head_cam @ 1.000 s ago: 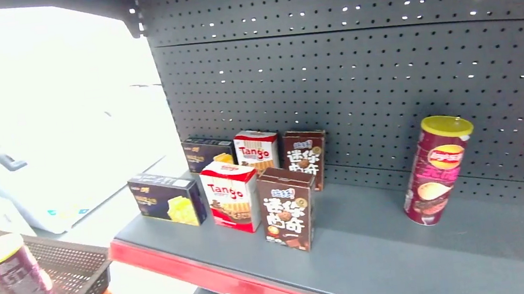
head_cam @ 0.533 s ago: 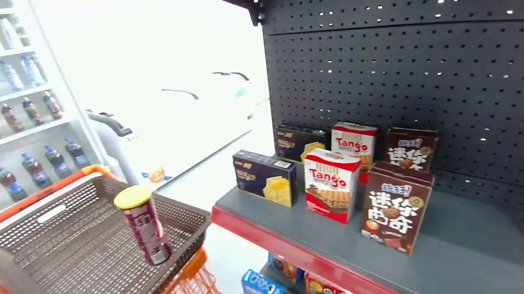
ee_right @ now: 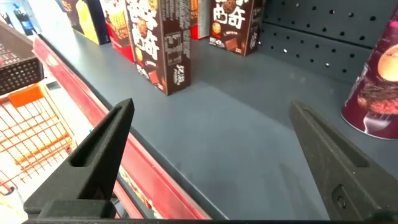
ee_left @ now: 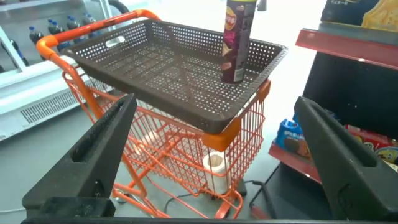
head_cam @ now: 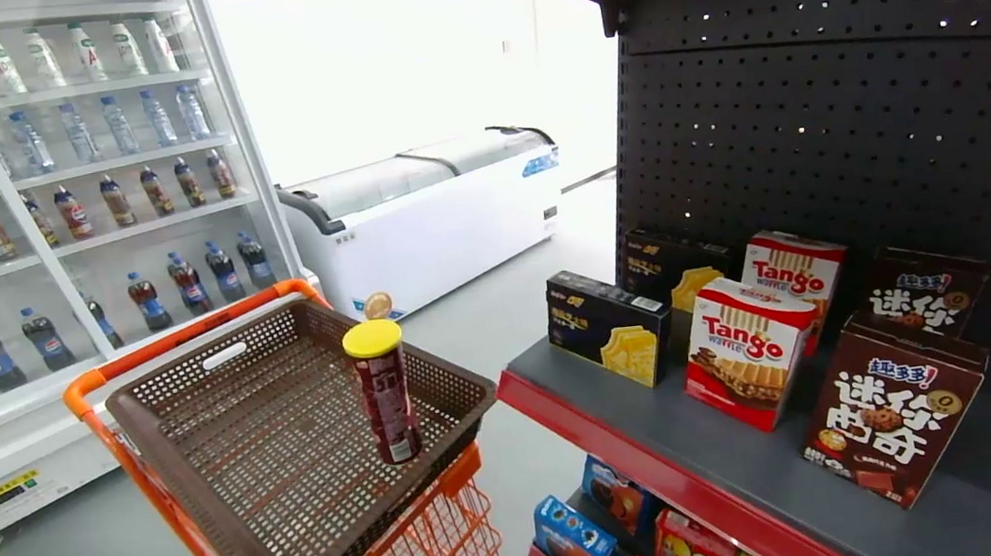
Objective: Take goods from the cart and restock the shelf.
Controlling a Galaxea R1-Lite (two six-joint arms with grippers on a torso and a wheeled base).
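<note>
The grey shelf [head_cam: 638,410] stood at right, with snack boxes [head_cam: 747,353] along it. Beside it, an orange cart [head_cam: 188,333] carried a brown basket [head_cam: 272,430] holding one upright chip can [head_cam: 383,391] near the shelf-side rim. The left gripper [ee_left: 214,106] and right gripper [ee_right: 211,109] gaped wide, empty.

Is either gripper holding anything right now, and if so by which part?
Nothing is held. The left gripper and right gripper are both open and empty; the can stands free in the cart basket.
</note>
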